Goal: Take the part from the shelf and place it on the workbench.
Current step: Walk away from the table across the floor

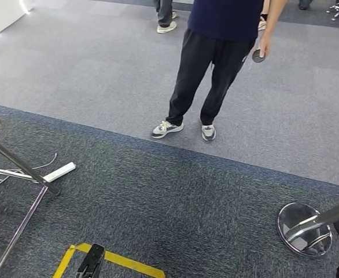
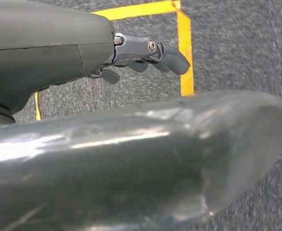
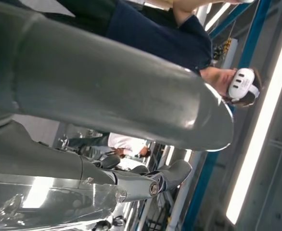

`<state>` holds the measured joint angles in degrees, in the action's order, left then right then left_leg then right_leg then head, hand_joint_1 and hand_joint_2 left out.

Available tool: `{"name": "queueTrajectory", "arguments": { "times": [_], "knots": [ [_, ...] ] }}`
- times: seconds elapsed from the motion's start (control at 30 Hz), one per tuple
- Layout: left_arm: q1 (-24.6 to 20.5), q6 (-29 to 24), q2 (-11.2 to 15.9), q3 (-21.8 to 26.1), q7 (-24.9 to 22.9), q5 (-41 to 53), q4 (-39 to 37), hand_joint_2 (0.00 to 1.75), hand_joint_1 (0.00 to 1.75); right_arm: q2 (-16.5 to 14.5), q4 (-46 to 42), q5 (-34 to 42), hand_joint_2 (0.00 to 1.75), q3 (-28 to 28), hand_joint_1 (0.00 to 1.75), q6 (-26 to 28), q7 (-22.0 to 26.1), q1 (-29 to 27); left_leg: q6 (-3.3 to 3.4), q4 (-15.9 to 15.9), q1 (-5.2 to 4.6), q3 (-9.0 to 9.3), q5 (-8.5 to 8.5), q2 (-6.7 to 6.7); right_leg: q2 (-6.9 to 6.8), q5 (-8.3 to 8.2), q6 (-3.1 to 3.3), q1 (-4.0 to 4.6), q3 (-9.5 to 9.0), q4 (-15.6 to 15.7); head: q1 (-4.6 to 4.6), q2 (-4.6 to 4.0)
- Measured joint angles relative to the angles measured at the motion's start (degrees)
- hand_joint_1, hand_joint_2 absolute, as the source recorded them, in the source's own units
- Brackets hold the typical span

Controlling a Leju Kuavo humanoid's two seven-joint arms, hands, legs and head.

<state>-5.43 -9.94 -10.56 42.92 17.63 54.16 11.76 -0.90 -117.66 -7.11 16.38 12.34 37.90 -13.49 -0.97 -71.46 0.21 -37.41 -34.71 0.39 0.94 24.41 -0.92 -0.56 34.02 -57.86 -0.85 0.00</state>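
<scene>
— Where is the part? 
— A person (image 1: 216, 52) is holding a dark disc (image 1: 258, 56) at one o'clock; seemingly light, stiff, best gripped by the rim.
— Hands? 
— The left hand (image 2: 147, 53) is hanging empty, fingers apart; the right hand (image 3: 147, 180) is likewise.

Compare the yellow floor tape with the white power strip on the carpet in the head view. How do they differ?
The yellow floor tape is stuck flat on the carpet as thin lines meeting at a corner; the white power strip is one raised, short bar with a cable running off. The tape lies near the picture's bottom edge, the strip further left. Both rest on the dark carpet.
</scene>
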Motion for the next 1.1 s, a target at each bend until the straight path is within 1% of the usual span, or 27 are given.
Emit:
{"name": "queueTrajectory", "arguments": {
  "times": [0.03,0.07,0.1,0.13,0.17,0.2,0.23,0.27,0.33,0.37,0.4,0.43,0.47,0.53,0.57,0.6,0.63,0.67,0.73,0.77,0.8,0.87,0.93,1.0,1.03,1.07,1.1],
  "knots": [
    [0.09,0.00,0.01,0.01,-0.02,0.00,0.00,0.00,0.00,0.00,0.01,-0.03,0.00,-0.01,0.00,0.00,0.00,0.00,0.00,-2.65,0.01,-1.50,-0.54,-0.07,0.68,0.00,0.06,0.00,0.02,-0.01,0.01,0.00],
    [0.14,0.00,0.01,0.01,-0.04,0.00,0.00,0.00,0.00,0.00,0.03,-0.06,0.00,-0.01,0.00,0.00,0.00,0.00,0.01,-3.17,0.04,-2.04,0.13,-0.11,1.40,-0.02,0.05,-0.04,0.02,-0.02,0.01,0.00],
    [0.15,0.00,0.02,0.01,-0.07,0.00,0.00,0.00,0.00,0.00,0.04,-0.08,0.00,-0.01,0.00,0.01,0.00,0.00,0.03,-1.50,0.10,-1.48,1.82,-0.20,2.16,-0.05,0.01,-0.10,-0.01,-0.03,0.01,0.00],
    [0.14,-0.01,0.02,0.01,-0.09,0.00,0.00,0.00,0.00,0.00,0.04,-0.09,0.00,-0.01,0.00,0.01,0.00,0.00,0.00,2.11,0.23,0.14,4.14,-0.59,2.90,-0.08,-0.13,-0.21,-0.04,-0.06,0.02,0.00],
    [0.12,-0.01,0.02,0.01,-0.10,0.00,0.00,0.00,0.00,0.00,0.05,-0.10,0.00,-0.01,0.00,0.02,0.00,0.00,-0.08,6.43,0.46,2.17,6.19,-1.62,3.62,-0.10,-0.37,-0.32,-0.04,-0.12,0.02,0.00],
    [0.10,-0.02,-0.02,0.00,-0.12,0.00,0.00,0.00,0.00,0.00,0.05,-0.12,0.00,-0.01,0.00,0.03,0.00,0.01,-0.16,10.06,0.65,3.88,7.52,-2.72,4.31,-0.10,-0.68,-0.34,0.08,-0.27,0.03,0.00],
    [0.08,-0.02,-0.07,-0.01,-0.13,0.01,0.00,0.00,0.00,0.00,0.04,-0.14,0.00,-0.02,0.00,0.06,0.00,0.01,-0.18,12.47,0.77,4.99,8.17,-3.60,4.89,-0.14,-1.04,-0.35,0.26,-0.37,0.01,0.00],
    [0.07,-0.02,-0.10,-0.01,-0.14,0.01,0.00,0.00,0.00,0.00,0.04,-0.17,0.00,-0.02,0.00,0.11,-0.01,0.00,-0.06,13.48,0.76,5.41,8.19,-4.08,5.37,-0.24,-1.40,-0.38,0.44,-0.32,0.01,0.00],
    [0.05,-0.02,-0.12,0.00,-0.14,0.01,0.00,0.00,0.00,0.00,0.03,-0.23,0.00,-0.05,0.00,0.21,-0.02,-0.17,0.61,13.65,0.59,5.36,8.34,-3.28,5.99,-0.54,-2.08,-0.56,0.87,0.00,0.01,0.00],
    [0.00,-0.02,-0.11,0.01,-0.14,0.00,0.00,0.00,0.00,0.01,0.03,-0.25,0.00,-0.06,0.00,0.26,-0.02,-0.28,1.07,13.71,0.56,5.37,8.44,-2.79,5.23,-0.39,-2.34,-0.57,1.17,-0.24,-0.02,0.00],
    [-0.05,-0.02,-0.11,0.01,-0.14,0.00,0.00,0.00,0.00,0.01,0.03,-0.25,0.00,-0.08,0.00,0.29,-0.02,-0.32,1.51,13.77,0.56,5.39,8.52,-2.25,3.91,0.33,-2.54,-0.52,1.86,-1.43,-0.14,0.00],
    [-0.08,-0.02,-0.11,0.01,-0.14,0.00,0.00,0.00,0.00,0.01,0.03,-0.25,0.00,-0.11,0.00,0.32,-0.02,-0.28,1.89,13.83,0.53,5.40,8.54,-1.68,2.26,1.72,-2.68,-0.43,3.08,-3.92,-0.26,0.00],
    [-0.02,-0.02,-0.11,0.01,-0.14,0.00,0.00,0.00,0.00,0.01,0.04,-0.25,0.00,-0.15,0.00,0.34,-0.02,-0.21,2.15,13.83,0.38,5.41,8.49,-1.11,0.64,3.61,-2.79,-0.33,4.82,-7.66,-0.36,0.00],
    [0.17,-0.02,-0.07,0.01,-0.14,0.00,0.00,0.00,0.00,0.00,0.06,-0.25,0.00,-0.20,0.00,0.34,-0.02,-0.20,2.39,13.82,0.09,5.42,8.40,0.21,-0.44,6.94,-2.91,-0.33,8.63,-15.61,-0.41,0.00],
    [0.21,-0.02,-0.03,0.01,-0.15,0.00,0.00,0.00,0.00,0.00,0.07,-0.25,0.00,-0.21,0.00,0.34,-0.03,-0.26,2.44,13.82,-0.02,5.45,8.35,0.89,-0.53,7.30,-2.86,-0.32,9.47,-17.48,-0.40,0.00],
    [0.21,-0.02,-0.01,0.01,-0.15,0.00,0.00,0.00,0.00,0.00,0.07,-0.25,0.00,-0.21,0.00,0.34,-0.03,-0.32,2.47,13.81,-0.11,5.52,8.27,1.53,-0.60,6.53,-2.76,-0.30,9.08,-16.89,-0.40,0.00],
    [0.18,-0.02,-0.01,0.01,-0.15,0.00,0.00,0.00,0.00,0.00,0.07,-0.25,0.00,-0.21,0.00,0.34,-0.03,-0.34,2.44,13.81,-0.16,5.66,8.17,2.14,-0.86,4.90,-2.62,-0.27,7.44,-13.97,-0.39,0.00],
    [0.14,-0.02,-0.01,0.01,-0.15,0.00,0.00,0.00,0.00,0.00,0.07,-0.25,0.00,-0.21,0.00,0.34,-0.03,-0.33,2.35,13.81,-0.21,5.87,8.03,2.66,-1.76,3.01,-2.45,-0.18,4.92,-9.56,-0.40,0.00],
    [0.08,-0.02,0.00,0.01,-0.14,0.00,0.00,0.00,0.00,0.01,0.09,-0.26,0.00,-0.23,0.00,0.34,-0.08,-0.23,1.90,13.75,-0.47,6.24,7.67,3.53,-3.77,0.90,-2.00,0.23,0.85,-2.55,-0.34,0.00],
    [0.05,-0.02,0.01,0.01,-0.13,0.00,0.00,0.00,0.00,0.01,0.09,-0.27,0.00,-0.23,0.00,0.34,-0.11,-0.18,1.62,13.74,-0.57,6.36,7.55,3.93,-4.31,0.66,-1.76,0.43,-0.02,-1.02,-0.30,0.00],
    [0.02,-0.02,-0.01,0.01,-0.13,0.00,0.00,0.00,0.00,0.02,0.10,-0.28,0.00,-0.24,0.00,0.34,-0.15,-0.15,1.36,13.78,-0.60,6.42,7.49,4.35,-4.05,0.76,-1.51,0.63,-0.05,-0.80,-0.26,0.00],
    [-0.06,-0.02,-0.09,0.00,-0.14,0.00,0.00,0.00,0.00,0.02,0.09,-0.44,0.00,-0.23,0.00,0.33,-0.30,-0.18,0.77,13.75,-0.37,6.51,7.25,4.90,-2.77,0.50,-0.88,0.67,0.07,-0.55,-0.24,0.00],
    [-0.18,-0.02,-0.14,-0.01,-0.15,0.02,0.00,0.00,0.00,0.02,0.29,-2.02,0.00,-0.25,0.00,0.35,-1.29,0.01,0.23,11.05,-0.20,5.40,5.33,3.14,-1.65,0.17,-0.21,0.42,-0.02,-0.16,-0.11,0.00],
    [-0.14,0.00,-0.15,-0.02,-0.16,0.13,0.00,0.00,0.00,0.02,1.45,-5.37,0.00,-0.61,0.00,0.19,-3.16,0.37,-0.02,3.99,-0.13,1.99,1.80,0.70,-0.55,0.06,0.18,0.21,-0.06,-0.03,0.08,0.00],
    [-0.08,0.03,-0.15,-0.02,-0.23,0.25,0.00,0.00,0.00,0.02,2.83,-7.35,0.00,-1.11,0.00,-0.33,-4.34,0.53,-0.07,0.34,-0.12,0.07,0.48,0.23,0.06,0.07,0.26,0.18,-0.04,-0.03,0.12,0.00],
    [-0.03,0.11,-0.15,-0.03,-0.34,0.43,0.00,0.00,0.00,0.03,4.83,-9.38,0.00,-1.90,0.00,-1.22,-5.89,0.74,-0.10,-2.00,-0.11,-1.34,0.11,0.05,0.78,0.07,0.28,0.15,-0.04,-0.03,0.15,0.00],
    [-0.03,0.27,-0.15,-0.08,-0.47,0.71,0.00,0.00,0.00,0.03,7.71,-11.52,0.00,-3.00,0.00,-2.34,-7.59,1.14,-0.13,-2.27,-0.09,-1.79,0.94,-0.04,1.54,0.05,0.25,0.09,-0.04,-0.04,0.14,0.00]
  ]
}}
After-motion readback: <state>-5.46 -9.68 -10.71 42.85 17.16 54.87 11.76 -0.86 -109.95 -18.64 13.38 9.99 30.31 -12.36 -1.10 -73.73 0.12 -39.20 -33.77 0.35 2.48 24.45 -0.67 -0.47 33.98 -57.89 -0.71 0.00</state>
